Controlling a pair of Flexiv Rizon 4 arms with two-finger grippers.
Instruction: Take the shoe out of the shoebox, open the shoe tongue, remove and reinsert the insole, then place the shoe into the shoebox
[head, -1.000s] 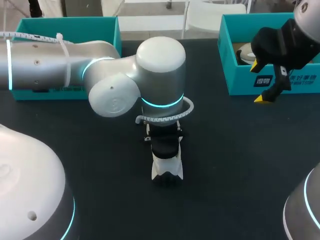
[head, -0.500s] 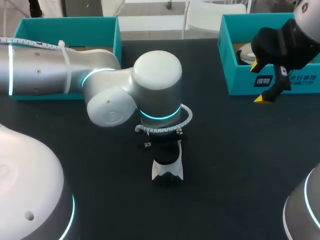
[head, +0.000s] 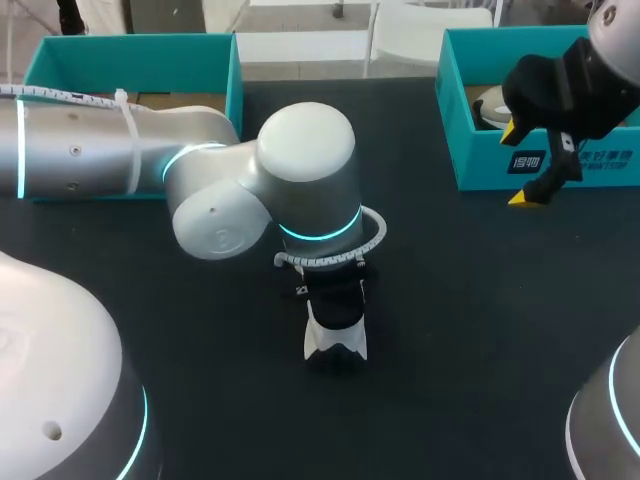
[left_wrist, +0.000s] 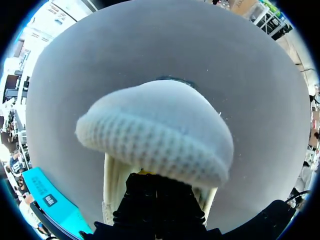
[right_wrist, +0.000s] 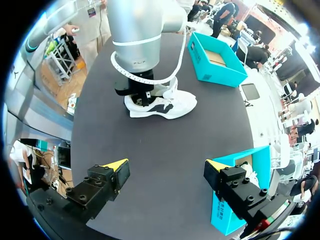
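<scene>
Two teal shoeboxes (head: 480, 150) (white print (head: 525, 161))

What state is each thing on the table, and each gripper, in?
Shoe: out of the box, upright on the table, under the left arm.
Left box: open, lidless.
Right box: open, something white inside.
Right gripper: open, empty, above the table.

A matte black table (head: 480, 300) fills the scene.

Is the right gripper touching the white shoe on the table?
Apart. The right wrist view shows bare table between the open right gripper and the shoe.
</scene>
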